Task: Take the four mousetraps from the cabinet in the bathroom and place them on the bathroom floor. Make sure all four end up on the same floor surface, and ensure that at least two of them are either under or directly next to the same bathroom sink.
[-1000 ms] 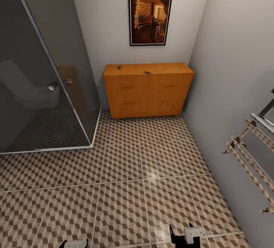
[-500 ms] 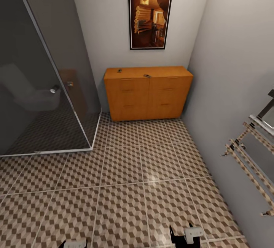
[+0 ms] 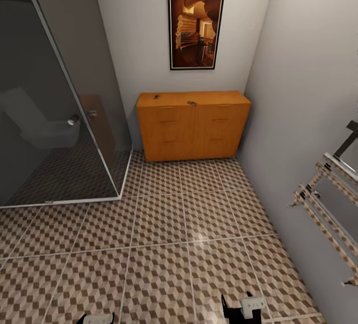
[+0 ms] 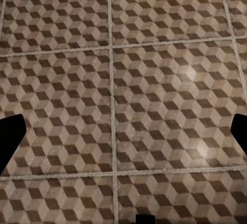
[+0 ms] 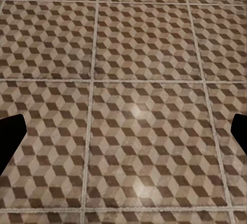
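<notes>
Brown, beige and white cube-patterned tiles of the bathroom floor [image 3: 189,244] are stretching toward the far wall, where the wide, low orange-brown wooden cabinet [image 3: 194,125] is standing beneath a framed dark-orange picture [image 3: 196,23]. A smoked-glass shower enclosure [image 3: 54,95] is rising at one side, and a striped towel rack [image 3: 323,209] is hanging on the wall opposite.

Two small flat shapes, likely two of the tan wooden mousetraps [image 3: 192,103], are lying on the cabinet top, one near its middle and one nearer the shower; they are too small to make out in detail. The robot is standing well apart from them.

The left gripper [image 4: 123,136] and the right gripper [image 5: 123,134] are both hanging over bare tile, fingers spread wide, holding nothing.

Such traps are probably light, stiff and thin, so they may be sliding easily on the smooth wood. Pinching the board across its long edges, away from the wire, looks safest, since a sprung bar could be snapping or shifting the grip.
</notes>
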Controlling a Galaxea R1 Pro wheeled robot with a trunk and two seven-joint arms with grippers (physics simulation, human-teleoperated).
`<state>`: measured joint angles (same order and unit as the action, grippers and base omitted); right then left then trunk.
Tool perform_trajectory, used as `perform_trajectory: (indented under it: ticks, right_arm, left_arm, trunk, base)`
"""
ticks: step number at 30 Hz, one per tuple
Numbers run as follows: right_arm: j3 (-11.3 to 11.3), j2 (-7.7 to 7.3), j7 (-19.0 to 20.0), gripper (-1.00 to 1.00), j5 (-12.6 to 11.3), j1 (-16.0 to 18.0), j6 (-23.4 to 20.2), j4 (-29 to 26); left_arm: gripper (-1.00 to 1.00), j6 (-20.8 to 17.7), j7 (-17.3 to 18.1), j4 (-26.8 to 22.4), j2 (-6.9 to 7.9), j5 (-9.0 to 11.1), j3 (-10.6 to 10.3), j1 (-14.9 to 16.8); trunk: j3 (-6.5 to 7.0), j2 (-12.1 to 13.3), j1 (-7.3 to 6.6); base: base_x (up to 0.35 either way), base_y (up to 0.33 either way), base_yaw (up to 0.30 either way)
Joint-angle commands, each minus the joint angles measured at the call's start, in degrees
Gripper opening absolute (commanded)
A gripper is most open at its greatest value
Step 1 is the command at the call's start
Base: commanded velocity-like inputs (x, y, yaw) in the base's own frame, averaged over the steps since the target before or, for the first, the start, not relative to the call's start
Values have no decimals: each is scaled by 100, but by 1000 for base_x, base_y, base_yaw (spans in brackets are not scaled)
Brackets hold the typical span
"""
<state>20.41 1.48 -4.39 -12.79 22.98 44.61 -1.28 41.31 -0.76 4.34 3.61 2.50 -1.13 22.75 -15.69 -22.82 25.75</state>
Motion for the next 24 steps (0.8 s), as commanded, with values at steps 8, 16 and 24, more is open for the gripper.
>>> perform_trajectory:
  ticks: [8,16,24]
  right_arm:
    - [50,2,-45,100,-13,5,13,5]
    - [50,2,-45,100,-13,5,13,5]
    - [50,2,-45,100,-13,5,13,5]
  left_arm:
    - [100,35,-3,23,-1,22,-14,10]
    - [100,35,-4,23,-1,22,-16,10]
    - [100,35,-3,23,-1,22,-16,10]
  trunk:
    - [63,-10,3]
    - [128,-10,3]
    - [190,-10,3]
  base:
    - [0,0,0]
    - [0,0,0]
    - [0,0,0]
